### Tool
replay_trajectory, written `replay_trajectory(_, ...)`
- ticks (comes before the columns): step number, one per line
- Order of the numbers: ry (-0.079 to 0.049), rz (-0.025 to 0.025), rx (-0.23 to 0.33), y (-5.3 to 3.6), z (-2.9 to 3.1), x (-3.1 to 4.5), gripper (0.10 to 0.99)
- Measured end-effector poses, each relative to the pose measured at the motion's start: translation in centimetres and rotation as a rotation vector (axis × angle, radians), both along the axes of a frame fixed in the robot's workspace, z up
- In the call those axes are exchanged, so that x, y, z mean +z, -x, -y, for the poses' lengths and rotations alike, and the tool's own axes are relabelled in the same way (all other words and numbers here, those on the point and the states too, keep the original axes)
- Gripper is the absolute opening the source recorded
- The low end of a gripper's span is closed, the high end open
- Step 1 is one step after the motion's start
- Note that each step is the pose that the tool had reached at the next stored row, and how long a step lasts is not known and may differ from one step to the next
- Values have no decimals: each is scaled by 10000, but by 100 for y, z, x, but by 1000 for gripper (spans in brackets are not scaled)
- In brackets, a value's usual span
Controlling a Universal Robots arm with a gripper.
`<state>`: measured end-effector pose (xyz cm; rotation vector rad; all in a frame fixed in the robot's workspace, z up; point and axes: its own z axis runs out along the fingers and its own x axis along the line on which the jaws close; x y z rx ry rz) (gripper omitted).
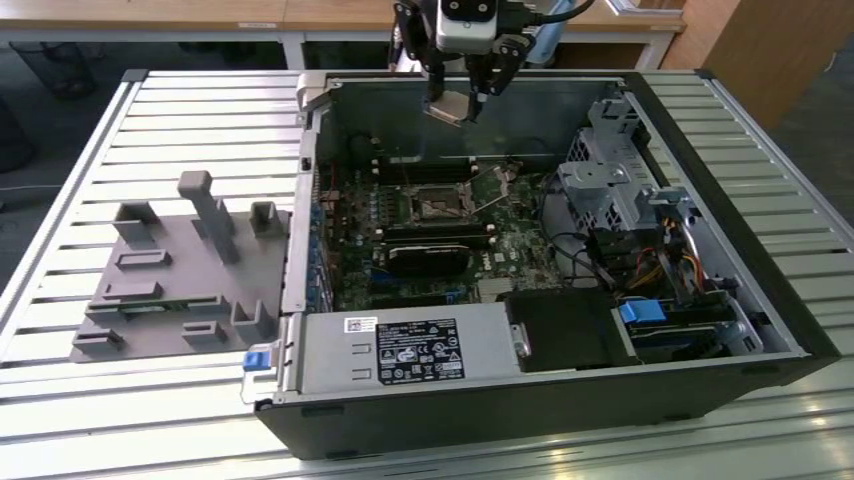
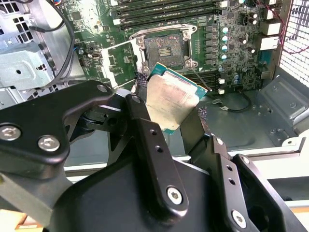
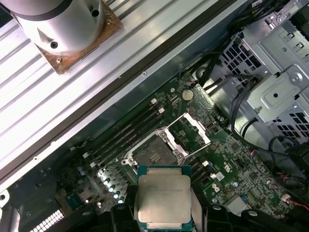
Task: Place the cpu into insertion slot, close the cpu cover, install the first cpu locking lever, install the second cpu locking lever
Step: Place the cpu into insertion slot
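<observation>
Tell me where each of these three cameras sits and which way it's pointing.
Exterior view: off the arm, up high, looking down into the open computer case on the slatted table; the arm's wrist and tool show, gripping the cpu.
First wrist view: on the arm, looking past the tool down at the empty socket and open cpu cover.
Second wrist view: on the arm, behind the tool, facing the socket; black fingers show.
Both wrist views share the cpu, socket and cpu cover.

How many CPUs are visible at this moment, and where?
1. The cpu is clamped in the gripper, raised above the open case. The socket below looks empty, so a second one is unlikely to be hidden there.
</observation>
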<state>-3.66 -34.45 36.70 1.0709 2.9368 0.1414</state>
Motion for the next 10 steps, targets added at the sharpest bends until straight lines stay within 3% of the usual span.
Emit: replay_trajectory(10,0,0,-277,0,0,-3,525)
